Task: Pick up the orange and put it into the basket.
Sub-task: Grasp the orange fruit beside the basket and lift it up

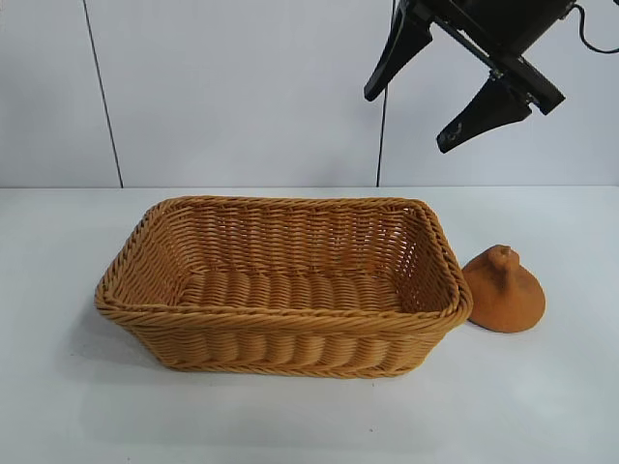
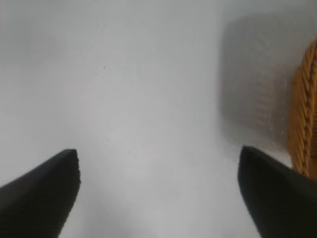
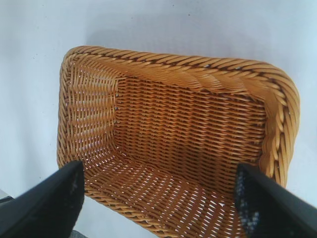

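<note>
While nothing is yet in either tool, I read the table from left to right. My left gripper (image 2: 158,191) is out of the exterior view; its own camera shows its jaws spread wide over bare table (image 2: 129,99), empty, with only a sliver of the basket (image 1: 280,285) at the frame's edge. Next comes the basket itself, standing upright in the middle of the table with nothing inside, its braided rim and flared sides plain in the right wrist view. Just beside its right end, touching or nearly touching the wall, sits the orange (image 1: 505,290) on its broad base, knob up. Above that end of the basket hangs my right gripper (image 1: 426,101), jaws apart and empty, angled down toward the basket's interior rather than at the orange. I judge the orange light, firm and matte, so unlikely to slip or bruise, but its tapering sides could squeeze it out of a high pinch. I would take it low across the broad base, from the sides clear of the wicker.
</note>
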Controlling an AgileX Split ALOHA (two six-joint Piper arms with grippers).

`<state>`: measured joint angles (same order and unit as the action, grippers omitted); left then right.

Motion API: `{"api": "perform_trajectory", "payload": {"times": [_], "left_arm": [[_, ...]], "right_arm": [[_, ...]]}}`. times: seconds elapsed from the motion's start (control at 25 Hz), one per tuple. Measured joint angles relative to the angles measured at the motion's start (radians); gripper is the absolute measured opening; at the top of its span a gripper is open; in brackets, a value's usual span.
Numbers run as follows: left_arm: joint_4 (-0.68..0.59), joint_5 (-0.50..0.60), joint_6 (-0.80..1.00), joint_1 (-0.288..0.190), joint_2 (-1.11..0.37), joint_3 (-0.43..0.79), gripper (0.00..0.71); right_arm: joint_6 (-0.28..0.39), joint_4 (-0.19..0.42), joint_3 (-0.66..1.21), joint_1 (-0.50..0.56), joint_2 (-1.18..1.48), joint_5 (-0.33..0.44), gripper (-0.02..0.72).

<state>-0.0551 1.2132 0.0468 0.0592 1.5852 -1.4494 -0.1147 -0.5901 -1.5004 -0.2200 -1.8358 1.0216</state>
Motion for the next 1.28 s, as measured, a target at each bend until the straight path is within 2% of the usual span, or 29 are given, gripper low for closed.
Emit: {"api": "perform_trajectory", "payload": {"times": [0.4, 0.72, 0.88, 1.08, 1.16, 1.28], "left_arm": [[0.0, 0.001, 0.0, 0.0, -0.579, 0.53, 0.617], [0.0, -0.08, 0.0, 0.0, -1.019, 0.888, 0.617], [0.022, -0.142, 0.0, 0.0, -1.201, 0.935, 0.615], [0.074, -0.144, -0.023, 0.0, -1.341, 0.946, 0.615], [0.075, -0.147, -0.023, 0.0, -1.381, 0.947, 0.615], [0.075, -0.148, -0.023, 0.0, -1.458, 0.947, 0.615]], "right_arm": [[0.0, 0.0, 0.0, 0.0, 0.0, 0.0, 0.568], [0.0, -0.007, 0.0, 0.0, 0.0, 0.004, 0.568], [0.0, -0.008, 0.0, 0.0, 0.0, 0.004, 0.568], [0.0, 0.002, -0.007, 0.0, 0.0, 0.007, 0.568], [0.0, 0.032, -0.032, 0.0, 0.0, 0.027, 0.568], [0.018, 0.139, -0.085, 0.0, 0.0, 0.061, 0.568]]}}
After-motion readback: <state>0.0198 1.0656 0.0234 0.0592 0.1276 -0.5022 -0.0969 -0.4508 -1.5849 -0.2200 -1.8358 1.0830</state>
